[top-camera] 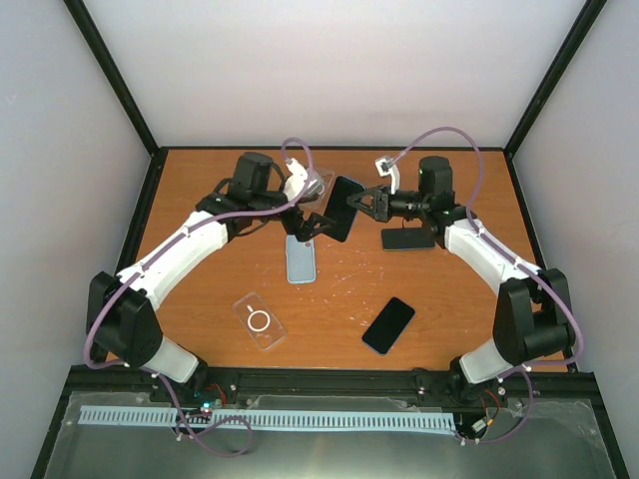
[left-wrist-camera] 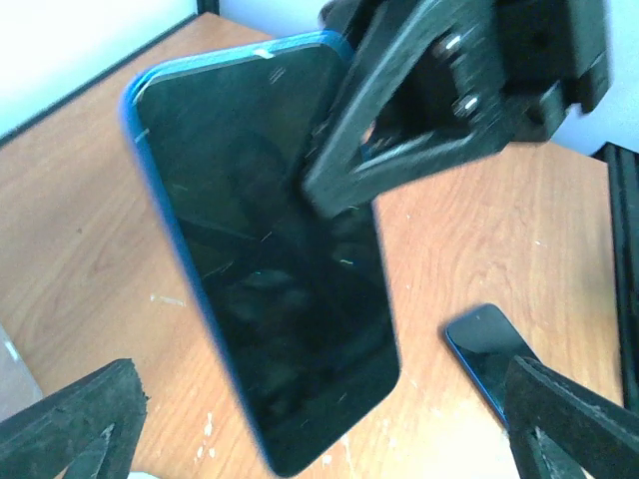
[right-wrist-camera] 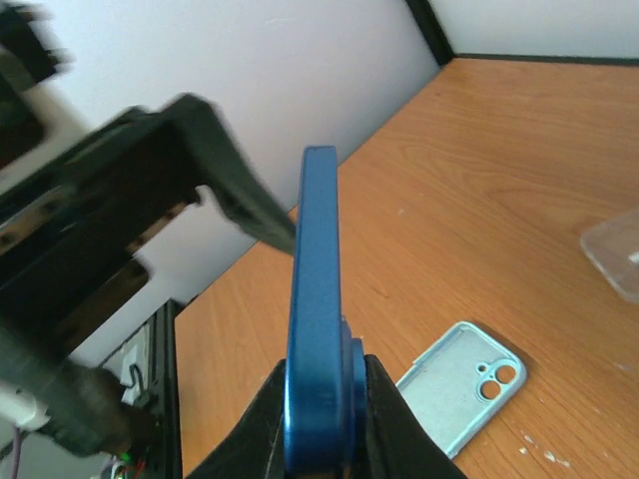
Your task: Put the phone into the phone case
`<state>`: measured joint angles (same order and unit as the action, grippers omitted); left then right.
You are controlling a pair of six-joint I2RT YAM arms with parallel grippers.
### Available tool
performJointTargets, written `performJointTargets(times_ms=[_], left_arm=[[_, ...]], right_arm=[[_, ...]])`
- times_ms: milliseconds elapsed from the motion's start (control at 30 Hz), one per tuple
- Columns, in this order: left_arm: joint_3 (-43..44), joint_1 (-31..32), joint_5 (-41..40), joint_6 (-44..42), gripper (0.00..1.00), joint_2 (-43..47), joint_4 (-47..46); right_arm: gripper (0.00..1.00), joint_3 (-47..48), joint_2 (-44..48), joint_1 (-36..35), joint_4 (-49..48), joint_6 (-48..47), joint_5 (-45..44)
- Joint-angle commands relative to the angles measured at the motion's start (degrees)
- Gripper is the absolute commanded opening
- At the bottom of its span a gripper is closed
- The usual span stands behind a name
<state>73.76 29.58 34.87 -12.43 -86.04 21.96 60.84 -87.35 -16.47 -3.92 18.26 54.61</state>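
A dark-screened phone with a blue rim (top-camera: 344, 208) is held up off the table between the two arms. My right gripper (top-camera: 359, 203) is shut on its edge; in the right wrist view the phone (right-wrist-camera: 318, 299) stands edge-on between the fingers (right-wrist-camera: 384, 419). My left gripper (top-camera: 318, 222) is open beside it. In the left wrist view its fingertips (left-wrist-camera: 110, 394) stand wide at the bottom corners, apart from the phone (left-wrist-camera: 270, 269) on both sides. A light blue phone case (top-camera: 301, 259) lies inside-up on the table below, also seen as the case (right-wrist-camera: 464, 384).
A clear case with a white ring (top-camera: 260, 321) lies front left. A second dark phone (top-camera: 388, 324) lies front right. Another dark flat thing (top-camera: 407, 239) rests under the right arm. Black frame posts and white walls close in the orange table (top-camera: 200, 190).
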Motion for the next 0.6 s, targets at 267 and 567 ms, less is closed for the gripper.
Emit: performJointTargets(times_ms=[267,567], left_arm=[[-1.3,-6.3,25.9,-3.6,0.79,0.7,10.2],[-0.8,-6.3,29.4,-2.6,0.54,-1.9,9.9]], right_arm=[[0.03,4.3,4.7,-0.2,10.3,-17.2,17.9],[0.03,5.0,4.8,-3.0,14.5,-20.8,19.6]])
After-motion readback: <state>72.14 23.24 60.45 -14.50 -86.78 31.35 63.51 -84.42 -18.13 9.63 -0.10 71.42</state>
